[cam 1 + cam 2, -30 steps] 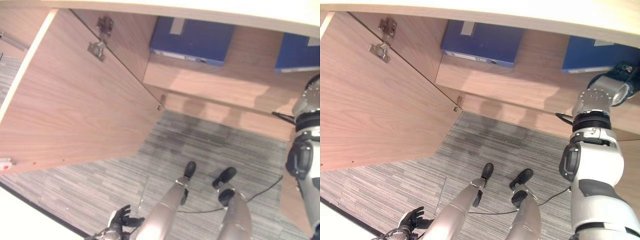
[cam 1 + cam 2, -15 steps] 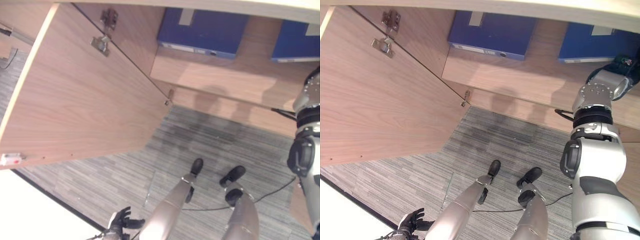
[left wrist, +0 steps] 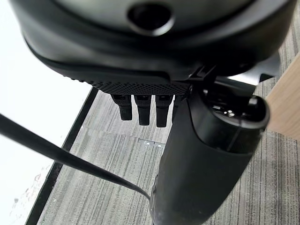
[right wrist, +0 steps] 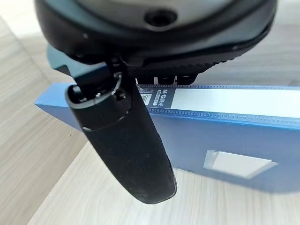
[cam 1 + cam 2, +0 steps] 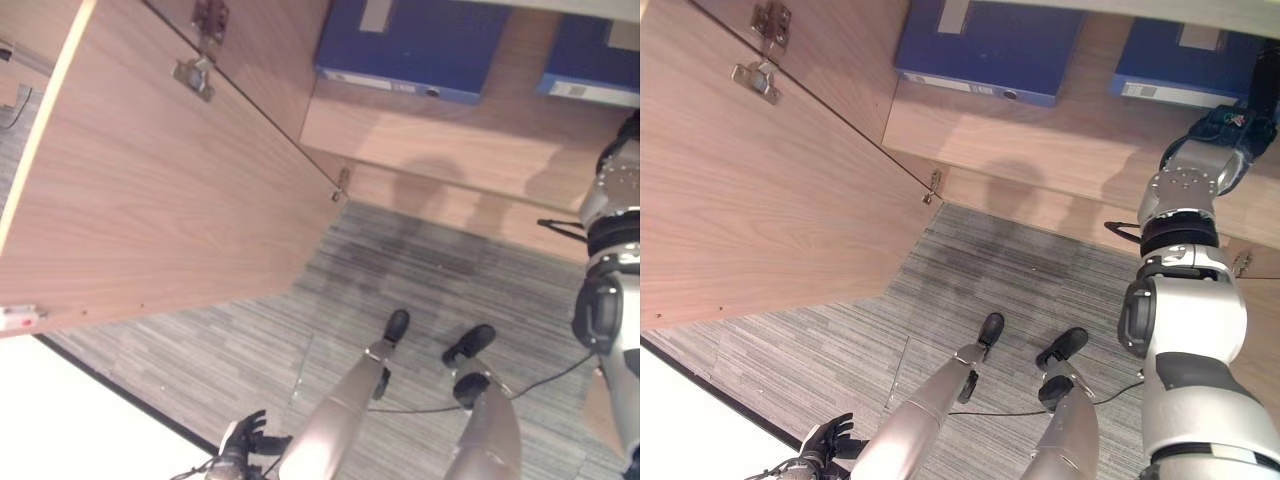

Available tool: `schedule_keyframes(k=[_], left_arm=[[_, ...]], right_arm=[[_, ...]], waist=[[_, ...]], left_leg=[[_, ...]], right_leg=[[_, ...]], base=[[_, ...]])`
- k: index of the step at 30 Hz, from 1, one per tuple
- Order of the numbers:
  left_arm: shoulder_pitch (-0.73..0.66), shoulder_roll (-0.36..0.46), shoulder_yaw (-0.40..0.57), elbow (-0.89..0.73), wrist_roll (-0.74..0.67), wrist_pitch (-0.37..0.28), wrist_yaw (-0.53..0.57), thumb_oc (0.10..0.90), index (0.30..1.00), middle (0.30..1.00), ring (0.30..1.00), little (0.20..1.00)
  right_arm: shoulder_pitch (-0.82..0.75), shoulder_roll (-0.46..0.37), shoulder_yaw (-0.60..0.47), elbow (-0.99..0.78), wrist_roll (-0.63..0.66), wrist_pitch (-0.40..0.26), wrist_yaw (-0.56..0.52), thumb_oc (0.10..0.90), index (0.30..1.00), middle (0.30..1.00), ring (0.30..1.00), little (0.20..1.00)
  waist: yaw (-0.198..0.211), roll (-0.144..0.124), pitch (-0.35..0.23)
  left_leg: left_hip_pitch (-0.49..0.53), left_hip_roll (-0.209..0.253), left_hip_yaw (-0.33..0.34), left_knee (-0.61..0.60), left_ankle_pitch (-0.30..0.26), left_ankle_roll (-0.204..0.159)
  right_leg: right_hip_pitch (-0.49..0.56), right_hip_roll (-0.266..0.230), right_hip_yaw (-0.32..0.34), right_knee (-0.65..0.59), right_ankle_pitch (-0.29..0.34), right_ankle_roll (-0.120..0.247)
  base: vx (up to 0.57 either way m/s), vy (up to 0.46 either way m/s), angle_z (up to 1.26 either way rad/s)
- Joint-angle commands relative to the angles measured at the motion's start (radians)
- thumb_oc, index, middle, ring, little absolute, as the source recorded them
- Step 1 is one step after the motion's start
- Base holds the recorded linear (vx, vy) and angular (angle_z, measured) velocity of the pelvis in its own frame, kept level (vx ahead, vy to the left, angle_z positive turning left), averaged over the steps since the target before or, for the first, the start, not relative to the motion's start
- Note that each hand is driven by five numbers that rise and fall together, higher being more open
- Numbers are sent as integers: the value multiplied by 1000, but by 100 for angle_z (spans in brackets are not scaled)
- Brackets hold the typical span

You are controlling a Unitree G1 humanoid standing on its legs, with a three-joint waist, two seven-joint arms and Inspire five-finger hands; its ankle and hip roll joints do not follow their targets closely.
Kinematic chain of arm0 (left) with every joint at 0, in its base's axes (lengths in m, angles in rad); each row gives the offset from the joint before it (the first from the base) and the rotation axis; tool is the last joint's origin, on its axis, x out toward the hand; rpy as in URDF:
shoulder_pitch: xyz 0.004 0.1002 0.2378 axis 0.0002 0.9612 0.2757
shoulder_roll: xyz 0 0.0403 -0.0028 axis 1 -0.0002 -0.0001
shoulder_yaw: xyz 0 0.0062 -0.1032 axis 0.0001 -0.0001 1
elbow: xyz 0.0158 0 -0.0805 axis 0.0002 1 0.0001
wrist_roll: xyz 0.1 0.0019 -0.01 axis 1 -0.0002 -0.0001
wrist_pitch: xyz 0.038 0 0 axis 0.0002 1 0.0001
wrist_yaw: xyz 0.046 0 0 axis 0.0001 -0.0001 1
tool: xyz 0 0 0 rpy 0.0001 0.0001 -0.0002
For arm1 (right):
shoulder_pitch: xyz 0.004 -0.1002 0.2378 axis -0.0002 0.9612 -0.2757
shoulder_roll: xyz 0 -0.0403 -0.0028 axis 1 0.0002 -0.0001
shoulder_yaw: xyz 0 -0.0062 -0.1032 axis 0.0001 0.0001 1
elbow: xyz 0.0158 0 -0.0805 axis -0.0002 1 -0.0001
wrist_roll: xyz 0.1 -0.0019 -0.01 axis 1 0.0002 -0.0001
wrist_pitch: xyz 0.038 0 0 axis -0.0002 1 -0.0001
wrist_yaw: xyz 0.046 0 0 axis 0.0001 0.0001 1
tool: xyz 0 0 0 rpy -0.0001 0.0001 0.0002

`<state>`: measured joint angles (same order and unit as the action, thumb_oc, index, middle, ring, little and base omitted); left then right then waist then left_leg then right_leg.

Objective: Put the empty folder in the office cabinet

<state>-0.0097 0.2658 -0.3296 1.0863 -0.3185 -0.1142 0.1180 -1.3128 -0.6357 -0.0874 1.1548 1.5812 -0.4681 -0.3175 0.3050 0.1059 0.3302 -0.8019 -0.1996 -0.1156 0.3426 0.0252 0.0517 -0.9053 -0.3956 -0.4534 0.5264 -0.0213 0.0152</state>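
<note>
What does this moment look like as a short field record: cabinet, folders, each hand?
cabinet door: the cabinet door stands open on the left, hinges showing
shelf: wooden shelf with two blue folders lying flat
left folder: left folder, apart from the other
right folder: right folder, lying on the shelf right in front of the right hand
right hand: right hand, thumb straight, beside the right folder; fingers opening
left hand: left hand, low by the carpet, fingers spread, holding nothing
floor: grey striped carpet

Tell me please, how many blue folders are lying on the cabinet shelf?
2. One blue folder lies on the shelf nearer the open cabinet door; the other folder lies farther right, by the right hand. More could be hidden.
</note>
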Motion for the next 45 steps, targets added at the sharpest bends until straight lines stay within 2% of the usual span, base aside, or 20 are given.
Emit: schedule_keyframes(k=[1,2,4,5,8,9,10,12,14,15,17,20,28,30,34,37,38,39,41,45], left_arm=[[142,171,3,49,-51,14,3,800,900,900,900,900],[138,173,5,58,-49,15,-3,800,900,900,900,900],[136,166,5,59,-49,14,-4,800,900,900,900,900],[143,179,9,65,-37,12,-26,800,900,900,900,900],[152,191,14,60,-19,9,-41,800,900,900,900,900],[153,188,15,59,-19,9,-42,800,900,900,900,900],[166,189,20,43,-18,7,-47,800,900,900,900,900],[181,199,25,14,-7,7,-57,800,900,900,900,900],[200,208,39,-14,-8,7,-72,800,900,900,900,900],[201,208,39,-15,-8,8,-72,800,900,900,900,900],[227,228,46,-52,24,13,-98,800,900,900,900,900],[242,227,56,-75,39,15,-113,800,900,900,900,900],[243,228,69,-85,43,27,-135,800,900,900,900,900],[192,213,78,17,68,31,-121,800,900,900,900,900],[147,202,75,65,67,31,-108,800,900,900,900,900],[127,186,77,92,45,29,-96,800,900,900,900,900],[118,179,75,102,25,24,-87,800,900,900,900,900],[117,180,76,103,25,23,-87,800,900,900,900,900],[99,174,73,120,1,15,-66,800,900,900,900,900],[93,172,66,130,-2,12,-50,800,900,900,900,900]], right_arm=[[-106,-132,187,56,-215,116,36,800,900,900,900,900],[-127,-150,246,104,-288,180,35,800,900,900,900,900],[-147,-154,258,117,-294,189,37,800,900,900,900,900],[-165,-189,425,184,-510,328,77,800,900,900,900,900],[-208,-212,576,270,-726,429,117,800,900,900,900,900],[-215,-212,581,275,-729,430,120,800,900,900,900,900],[-222,-221,652,305,-855,468,139,800,900,900,900,900],[-205,-231,726,320,-991,499,169,800,900,900,900,900],[-185,-244,793,292,-1096,513,204,800,900,900,900,900],[-185,-244,793,292,-1097,513,204,800,900,900,900,900],[-154,-250,915,256,-1277,530,274,800,900,900,900,900],[-112,-255,959,214,-1357,528,318,800,900,900,900,900],[-61,-248,926,240,-1348,541,390,800,900,900,900,900],[-61,-225,885,232,-1295,533,385,800,900,900,900,900],[-70,-200,839,214,-1203,523,371,800,900,900,900,900],[-78,-154,726,182,-977,490,344,800,900,900,900,900],[-94,-119,645,189,-832,463,314,800,900,900,900,900],[-93,-118,644,189,-830,462,313,800,900,900,900,900],[-118,-66,540,180,-644,409,277,800,900,900,900,900],[-119,-21,461,155,-511,361,252,800,900,900,900,900]], waist=[[21,-10,-33],[16,-14,-31],[14,-9,-30],[5,-30,-25],[-6,-42,-18],[-6,-40,-18],[-11,-48,-13],[-14,-51,-7],[-17,-56,-4],[-17,-55,-4],[-22,-62,-1],[-25,-66,1],[-27,-69,8],[-29,-79,9],[-30,-87,13],[-26,-85,16],[-20,-79,17],[-20,-80,18],[-12,-71,16],[-8,-65,14]], left_leg=[[26,27,22,-34,-112,-22],[25,30,25,-35,-110,-23],[24,30,26,-35,-110,-24],[21,38,32,-36,-105,-29],[17,46,40,-39,-102,-35],[18,46,40,-39,-102,-35],[18,51,43,-44,-98,-36],[19,53,45,-46,-96,-37],[22,54,46,-49,-94,-38],[22,55,46,-49,-93,-38],[28,59,50,-56,-89,-40],[35,66,51,-72,-83,-41],[47,73,55,-84,-76,-42],[52,78,57,-92,-71,-45],[54,81,59,-96,-71,-46],[56,81,63,-91,-75,-45],[59,82,63,-89,-77,-44],[59,82,63,-88,-78,-44],[63,84,65,-90,-80,-44],[68,85,60,-92,-81,-45]], right_leg=[[50,-26,63,72,-48,146],[47,-24,65,70,-45,143],[45,-23,67,69,-45,142],[43,-20,64,61,-36,135],[42,-12,60,50,-25,129],[42,-11,60,49,-25,129],[45,-4,59,38,-17,126],[44,-3,56,36,-11,125],[45,0,55,30,-7,123],[46,1,55,29,-6,123],[51,5,50,20,-1,122],[59,10,46,1,5,122],[68,18,43,-21,16,123],[71,27,46,-35,20,121],[73,30,48,-42,23,121],[73,30,50,-38,22,123],[76,31,50,-36,19,125],[76,31,50,-35,19,125],[84,32,44,-39,15,128],[91,35,40,-44,13,129]], base=[[0,0,0],[0,0,0],[-6,-5,-2],[-19,-12,-7],[-18,-13,-15],[-18,-14,-20],[-19,-6,-13],[-12,-4,-4],[-9,-8,-8],[-12,-14,-12],[-8,-10,-12],[-4,-1,-17],[-9,-5,-9],[-20,-13,-1],[-5,-5,-5],[3,6,-3],[8,5,-5],[11,3,-3],[0,0,0],[0,0,0]])
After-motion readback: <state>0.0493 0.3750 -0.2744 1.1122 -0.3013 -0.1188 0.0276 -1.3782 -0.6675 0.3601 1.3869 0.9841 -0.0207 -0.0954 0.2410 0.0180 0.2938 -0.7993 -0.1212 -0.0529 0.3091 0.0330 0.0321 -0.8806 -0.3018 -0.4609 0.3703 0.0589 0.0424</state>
